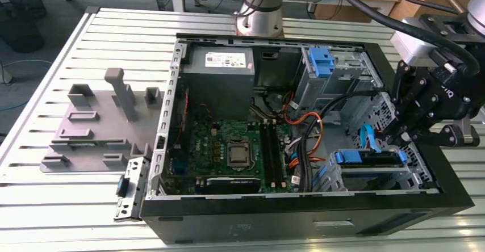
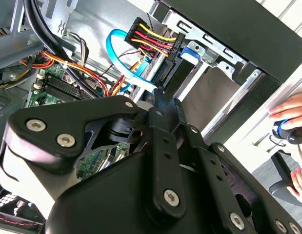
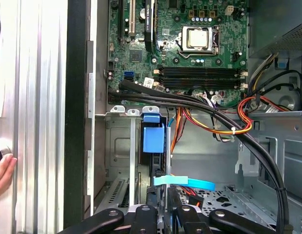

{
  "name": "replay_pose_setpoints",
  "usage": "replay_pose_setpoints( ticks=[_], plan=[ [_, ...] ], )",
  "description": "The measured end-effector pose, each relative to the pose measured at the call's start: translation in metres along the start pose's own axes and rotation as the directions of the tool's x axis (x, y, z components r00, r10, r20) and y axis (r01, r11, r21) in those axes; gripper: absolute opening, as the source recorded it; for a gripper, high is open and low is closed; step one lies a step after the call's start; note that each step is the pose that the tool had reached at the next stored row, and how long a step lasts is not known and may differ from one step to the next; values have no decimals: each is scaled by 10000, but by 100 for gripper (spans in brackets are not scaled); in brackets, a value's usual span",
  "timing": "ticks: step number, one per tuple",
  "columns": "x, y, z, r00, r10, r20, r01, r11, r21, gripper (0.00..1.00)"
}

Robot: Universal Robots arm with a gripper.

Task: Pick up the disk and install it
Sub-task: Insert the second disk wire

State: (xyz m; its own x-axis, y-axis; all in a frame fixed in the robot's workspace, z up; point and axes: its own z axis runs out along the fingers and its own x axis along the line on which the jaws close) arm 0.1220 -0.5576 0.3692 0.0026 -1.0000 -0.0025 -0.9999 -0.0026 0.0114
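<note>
My black multi-link gripper (image 1: 424, 128) hangs over the drive cage at the exterior view's right, fingers pressed together on nothing. Just below it the blue-railed disk (image 3: 153, 139) sits upright in its metal bay slot (cables plugged in behind). Beyond lies the green motherboard (image 1: 227, 150) in the open black case (image 1: 303, 221)
</note>
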Motion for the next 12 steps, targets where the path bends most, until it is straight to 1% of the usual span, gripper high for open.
replay_pose_setpoints(
  ticks=[2, 3, 6, 7, 12],
  plan=[
    [-3, -19, 1, 10000, -1, -3, 1, 10000, 0, 24],
    [-6, -72, 12, 10000, 1, 0, -1, 10000, 0, 24],
    [-8, -117, 34, 10000, 0, 0, 0, 10000, 0, 24],
    [-14, -150, 59, 10000, 1, 0, -1, 10000, 0, 24],
    [-14, -151, 85, 10000, 1, 0, -1, 10000, 0, 24]
  ],
)
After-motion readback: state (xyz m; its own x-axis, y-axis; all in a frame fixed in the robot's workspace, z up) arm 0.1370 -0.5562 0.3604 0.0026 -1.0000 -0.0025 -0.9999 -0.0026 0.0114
